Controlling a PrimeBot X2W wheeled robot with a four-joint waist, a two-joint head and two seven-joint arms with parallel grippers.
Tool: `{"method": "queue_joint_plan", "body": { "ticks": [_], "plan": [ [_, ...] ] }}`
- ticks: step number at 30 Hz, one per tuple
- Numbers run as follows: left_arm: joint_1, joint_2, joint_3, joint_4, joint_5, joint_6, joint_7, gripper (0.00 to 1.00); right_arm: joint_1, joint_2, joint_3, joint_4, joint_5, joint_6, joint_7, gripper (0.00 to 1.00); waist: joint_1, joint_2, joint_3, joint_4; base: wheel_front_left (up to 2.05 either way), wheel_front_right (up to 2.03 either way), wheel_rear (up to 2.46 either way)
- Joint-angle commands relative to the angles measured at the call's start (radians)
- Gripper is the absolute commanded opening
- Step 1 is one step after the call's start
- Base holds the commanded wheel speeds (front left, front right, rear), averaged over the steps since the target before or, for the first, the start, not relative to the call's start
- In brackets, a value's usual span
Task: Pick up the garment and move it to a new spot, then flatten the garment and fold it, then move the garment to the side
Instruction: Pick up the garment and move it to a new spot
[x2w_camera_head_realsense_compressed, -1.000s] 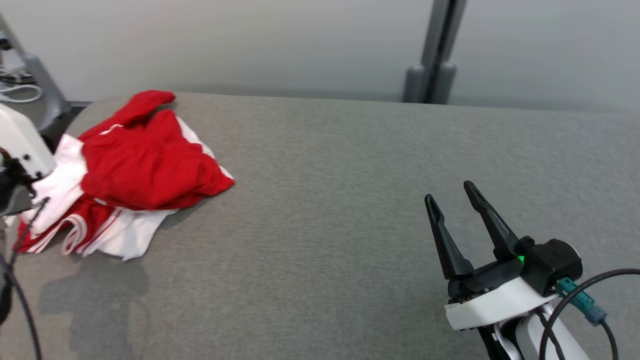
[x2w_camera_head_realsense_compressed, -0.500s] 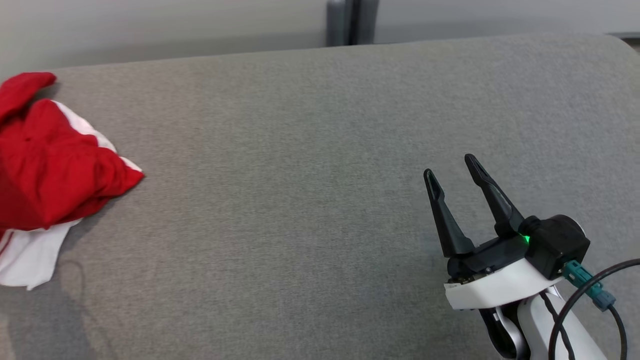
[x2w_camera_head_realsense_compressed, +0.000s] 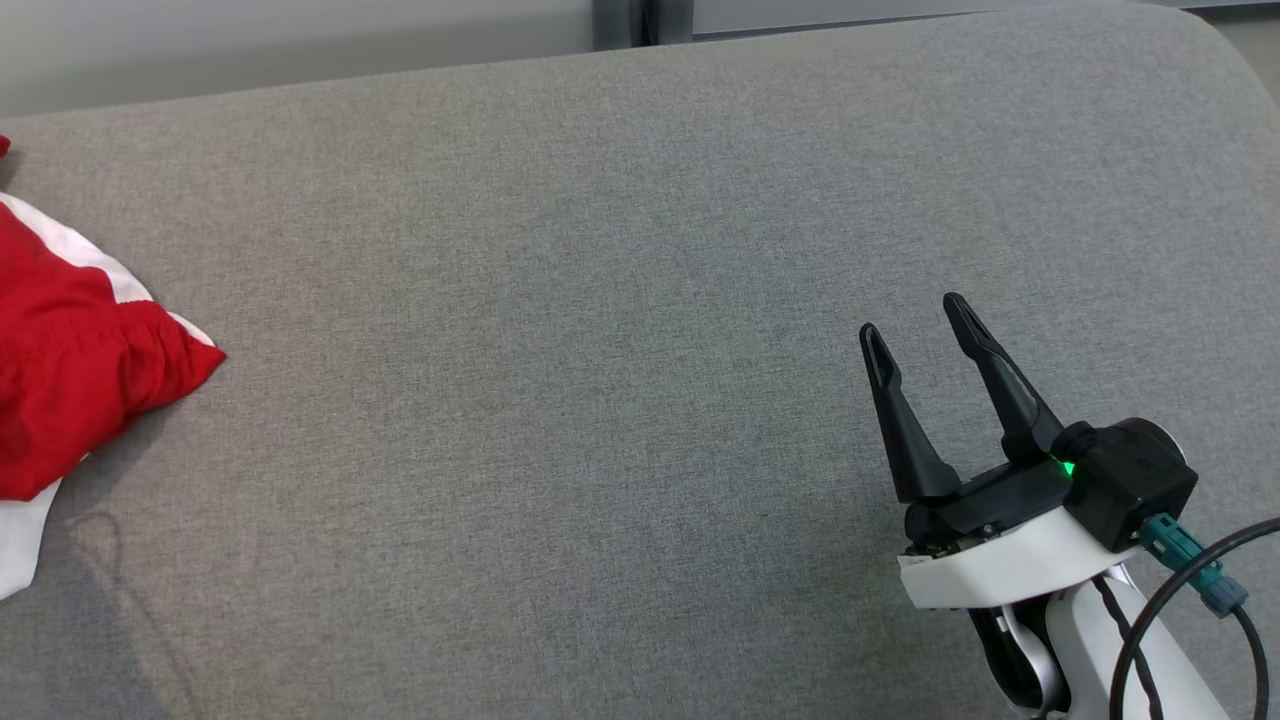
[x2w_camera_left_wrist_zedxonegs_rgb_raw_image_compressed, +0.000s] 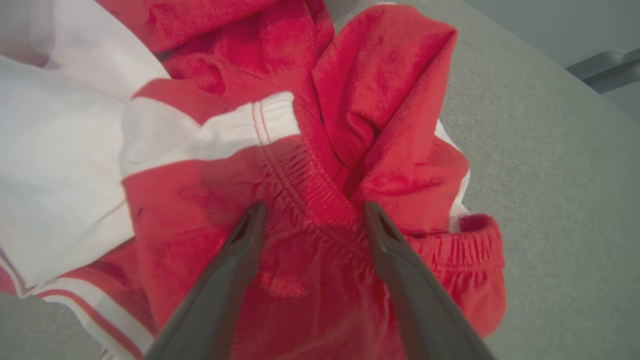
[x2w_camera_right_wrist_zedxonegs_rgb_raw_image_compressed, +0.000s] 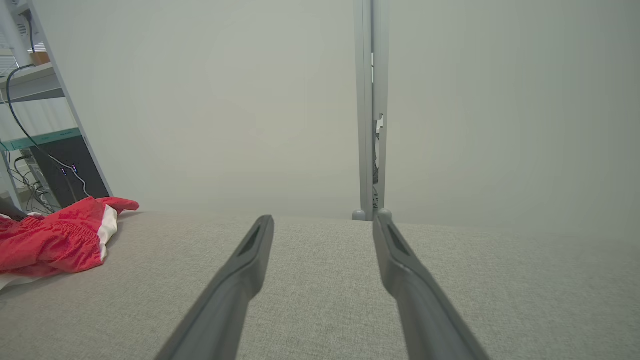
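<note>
Right wrist view: shelving (cables trailing) behind the garment.

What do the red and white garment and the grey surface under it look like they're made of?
Garment: thin, light cloth, likely a synthetic sportswear weave, matte with faint sheen; it crumples into soft folds and shows gathered elastic stitching. Grey surface: upholstery-type fabric, matte, with a fine heathered weave; its rounded edge suggests padding beneath, unconfirmed.
</note>
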Motion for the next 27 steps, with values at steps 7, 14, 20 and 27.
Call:
{"method": "queue_joint_plan", "body": {
  "ticks": [7,14,20,27],
  "plan": [
    [-0.003,0.006,-0.018,0.013,0.008,0.021,0.039,0.0,-0.008,-0.007,-0.009,-0.003,-0.009,0.002,-0.003,1.0,-0.0001,0.0,0.011,0.006,0.0,0.0,0.0],
    [-0.025,-0.002,-0.027,0.003,0.002,-0.001,0.024,0.0,-0.014,-0.003,-0.008,0.005,-0.003,0.002,-0.003,1.0,-0.0001,0.0,0.012,0.022,0.0,0.0,0.0],
    [-0.037,-0.013,-0.02,-0.017,-0.022,-0.037,-0.006,0.0,-0.01,0.0,-0.004,0.016,0.0,0.002,-0.003,1.0,-0.0001,0.0,-0.013,0.036,0.0,0.0,0.0],
    [-0.068,-0.053,-0.056,-0.089,-0.038,-0.065,0.006,0.0,0.015,0.004,0.001,0.028,0.018,0.002,-0.003,1.0,-0.0001,0.0,-0.071,0.055,0.0,0.0,0.0]
  ]
}}
